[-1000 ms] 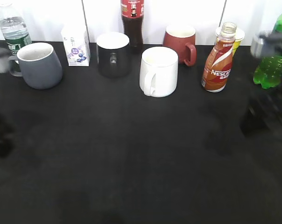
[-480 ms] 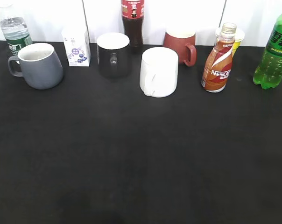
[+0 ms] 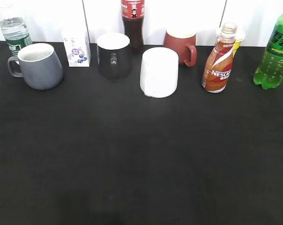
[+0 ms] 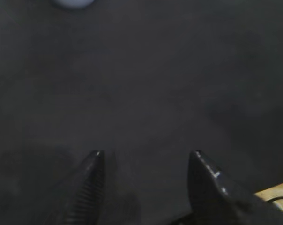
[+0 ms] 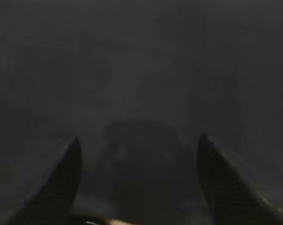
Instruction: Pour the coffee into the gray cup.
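The coffee bottle (image 3: 219, 60), curvy with an orange-brown and white NESCAFE label and no cap showing, stands upright at the back right of the black table. The gray cup (image 3: 38, 65), squat and blue-gray with a pale interior and its handle to the left, stands at the back left. Neither gripper shows in the exterior view. In the left wrist view my left gripper (image 4: 146, 157) is open and empty over bare black cloth. In the right wrist view my right gripper (image 5: 139, 143) is open and empty over dark cloth.
Along the back stand a water bottle (image 3: 13, 28), a small white carton (image 3: 76, 46), a black mug (image 3: 113, 55), a tall dark cola bottle (image 3: 133, 21), a white mug (image 3: 159, 71), a red mug (image 3: 181, 43), a yellow-rimmed cup (image 3: 238, 37) and a green soda bottle (image 3: 274, 51).
One second ago blurred arms showed at the left and right edges of the exterior view; they have left that view. The objects have not moved.
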Controlling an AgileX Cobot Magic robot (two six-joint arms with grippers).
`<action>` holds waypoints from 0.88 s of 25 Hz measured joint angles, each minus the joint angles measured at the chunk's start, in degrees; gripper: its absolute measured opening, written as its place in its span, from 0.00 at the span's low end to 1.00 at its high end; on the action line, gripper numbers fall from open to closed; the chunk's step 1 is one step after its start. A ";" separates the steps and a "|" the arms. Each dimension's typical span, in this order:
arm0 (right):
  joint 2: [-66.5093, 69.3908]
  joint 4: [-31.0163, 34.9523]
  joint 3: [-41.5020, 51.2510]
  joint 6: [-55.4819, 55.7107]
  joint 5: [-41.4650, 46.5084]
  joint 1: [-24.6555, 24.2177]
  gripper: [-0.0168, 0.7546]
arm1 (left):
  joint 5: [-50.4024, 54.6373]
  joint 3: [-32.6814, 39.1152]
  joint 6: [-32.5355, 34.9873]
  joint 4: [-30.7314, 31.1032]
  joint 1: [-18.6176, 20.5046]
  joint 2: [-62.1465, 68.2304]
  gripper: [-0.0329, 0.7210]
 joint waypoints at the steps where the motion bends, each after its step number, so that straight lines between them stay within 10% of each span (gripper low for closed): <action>1: 0.00 0.42 0.81 -1.74 -1.75 0.00 0.79 | -1.18 1.88 0.19 0.11 0.00 0.00 0.61; 22: 0.00 0.95 1.09 -2.71 -3.28 0.00 0.79 | -2.28 2.43 0.65 0.16 0.00 0.00 0.40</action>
